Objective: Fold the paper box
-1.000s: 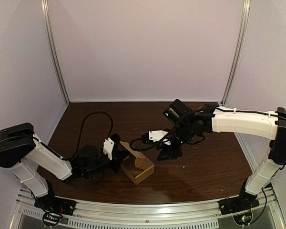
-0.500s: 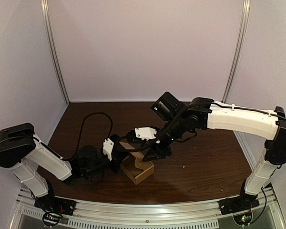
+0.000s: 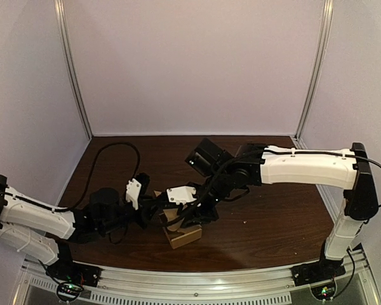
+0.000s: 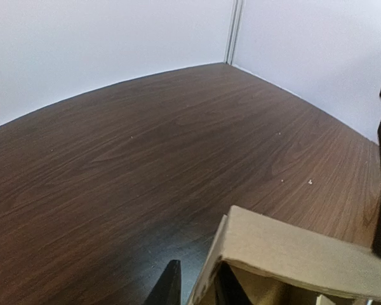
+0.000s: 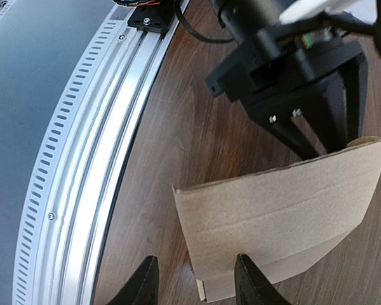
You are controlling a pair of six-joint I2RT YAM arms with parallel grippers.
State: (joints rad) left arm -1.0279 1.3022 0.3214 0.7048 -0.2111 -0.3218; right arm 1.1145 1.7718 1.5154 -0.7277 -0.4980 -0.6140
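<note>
- The box (image 3: 183, 236) is sat at 6 o'clock on the table (image 3: 273, 210), close to the near rail (image 3: 209, 279). It is not yet closed, and one flap (image 5: 279, 210) is stood up.
- The left gripper (image 3: 157, 215) is brought in low from 9 o'clock. Its jaws are set narrow with the box's edge between them, and the edge is judged to be pinched. Likely reason: the box is anchored so it can't slide while the other side is worked.
- The right gripper (image 3: 185, 215) is placed over the box from 1 o'clock, jaws held apart, nothing clamped. The flap's lower corner is seen between the fingers, with one finger lying across its face. It is judged to be positioned for pushing the flap, not for grasping.
- The step in hand is judged to be late folding, with most of the task already done.
- Room: little is available at 6 o'clock before the rail. The two grippers are just beside each other above the box, so clearance is tight there. Bare table is available from 10 through 3 o'clock.
- Risk: thin card could be buckled if pressed off the crease, or pulled out of the left pinch.
</note>
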